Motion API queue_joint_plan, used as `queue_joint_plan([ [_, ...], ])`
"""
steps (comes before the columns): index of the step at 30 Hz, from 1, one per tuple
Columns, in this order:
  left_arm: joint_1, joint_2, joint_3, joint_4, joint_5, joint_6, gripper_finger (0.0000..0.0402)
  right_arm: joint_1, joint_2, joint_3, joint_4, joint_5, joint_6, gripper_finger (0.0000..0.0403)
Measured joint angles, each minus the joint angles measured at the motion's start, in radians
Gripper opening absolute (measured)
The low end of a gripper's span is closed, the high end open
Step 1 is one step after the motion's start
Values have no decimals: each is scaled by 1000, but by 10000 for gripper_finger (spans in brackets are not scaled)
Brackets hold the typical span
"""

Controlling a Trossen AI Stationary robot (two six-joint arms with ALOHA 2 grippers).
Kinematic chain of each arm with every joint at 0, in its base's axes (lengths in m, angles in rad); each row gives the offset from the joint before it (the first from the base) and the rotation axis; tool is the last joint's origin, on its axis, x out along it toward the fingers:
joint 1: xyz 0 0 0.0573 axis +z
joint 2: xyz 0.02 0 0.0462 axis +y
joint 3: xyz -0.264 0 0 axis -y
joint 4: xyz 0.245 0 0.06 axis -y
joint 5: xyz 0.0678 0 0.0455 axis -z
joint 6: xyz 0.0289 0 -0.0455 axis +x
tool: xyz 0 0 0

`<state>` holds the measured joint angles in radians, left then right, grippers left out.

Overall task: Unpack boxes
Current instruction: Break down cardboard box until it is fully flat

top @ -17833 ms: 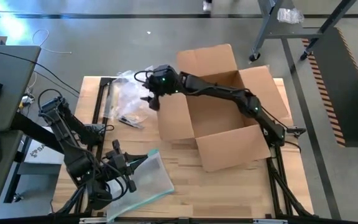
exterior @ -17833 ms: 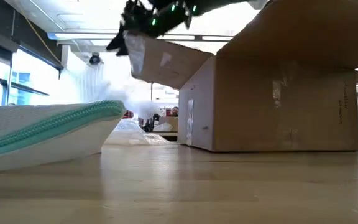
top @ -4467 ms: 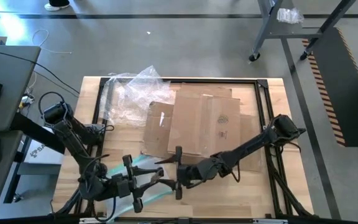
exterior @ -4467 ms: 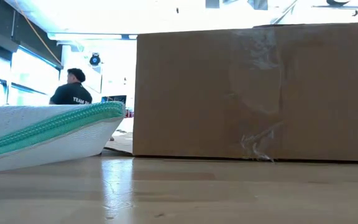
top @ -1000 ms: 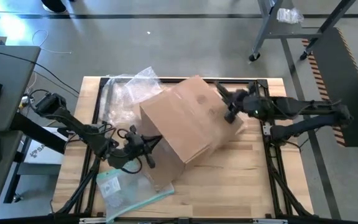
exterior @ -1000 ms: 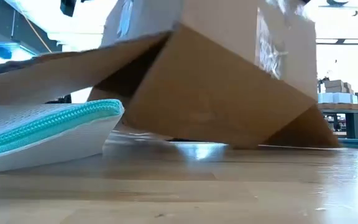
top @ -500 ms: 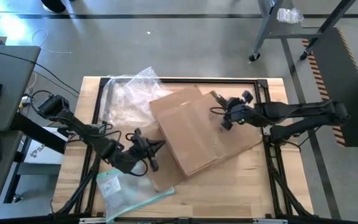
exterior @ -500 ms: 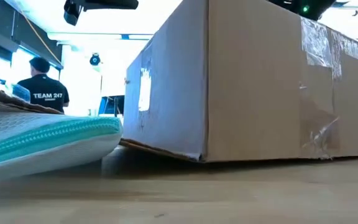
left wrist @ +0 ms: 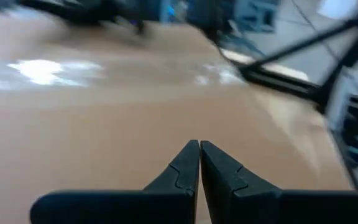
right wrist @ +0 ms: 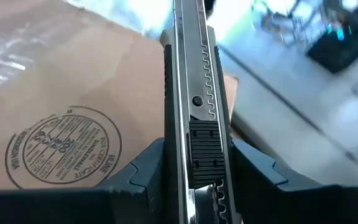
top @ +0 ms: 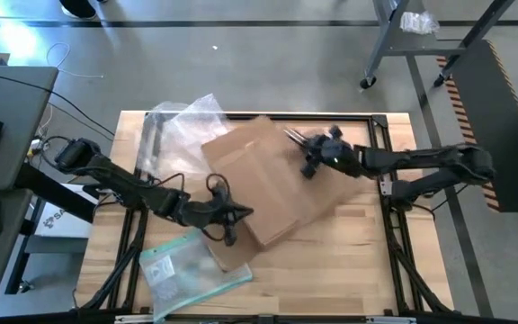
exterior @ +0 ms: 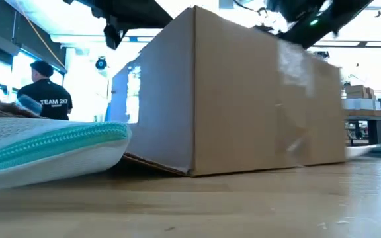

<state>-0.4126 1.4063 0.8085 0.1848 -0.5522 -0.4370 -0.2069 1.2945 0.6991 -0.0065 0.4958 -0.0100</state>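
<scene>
The brown cardboard box [top: 272, 180] sits closed in the middle of the table, clear tape on its side [exterior: 293, 99]. My left gripper [top: 246, 214] is shut and points at the box's near left side, its fingertips [left wrist: 199, 149] low over the brown cardboard. My right gripper [top: 306, 151] hovers over the box's far right part, shut on a metal utility knife [right wrist: 191, 93]. The knife sticks out ahead of the fingers toward the box's far edge [top: 288, 135]. My left gripper's shut fingertips lie close over the box's cardboard near its near left edge; I cannot tell whether they touch it. My right gripper pinches the utility knife's handle at its black slider [right wrist: 204, 152] between the two fingers [right wrist: 145, 171]. The knife runs along the fingers, slanting down over the box's top; whether its tip touches I cannot tell.
A clear pouch with a teal edge [top: 187, 270] lies at the near left, close to the low camera [exterior: 45, 149]. Crumpled clear wrap [top: 183, 126] lies at the far left. A cardboard flap [top: 230, 255] juts from under the box. A person [exterior: 45, 102] stands beyond the table.
The box, tipped up on an edge a second ago, has come down flat on the table and turned a little. My right gripper has sunk with the knife and gone toward the table's left. My left gripper has moved toward the right, onto the box's near left side.
</scene>
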Motion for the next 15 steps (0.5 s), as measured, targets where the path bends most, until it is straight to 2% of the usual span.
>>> queue_joint_plan([
  [3, -15, 52, 0, 7, 21, -59, 0, -85, 109, 33, 193, -108, -93, 124],
  [7, -38, 132, 3, 87, -87, -115, 0, -152, 246, 161, 271, -182, -166, 124],
  [11, -57, 183, 4, 150, -229, -153, 0, -134, 290, 333, 143, -181, -270, 124],
  [15, -62, 210, 2, 189, -337, -162, 0, -44, 237, 507, -25, -124, -312, 124],
])
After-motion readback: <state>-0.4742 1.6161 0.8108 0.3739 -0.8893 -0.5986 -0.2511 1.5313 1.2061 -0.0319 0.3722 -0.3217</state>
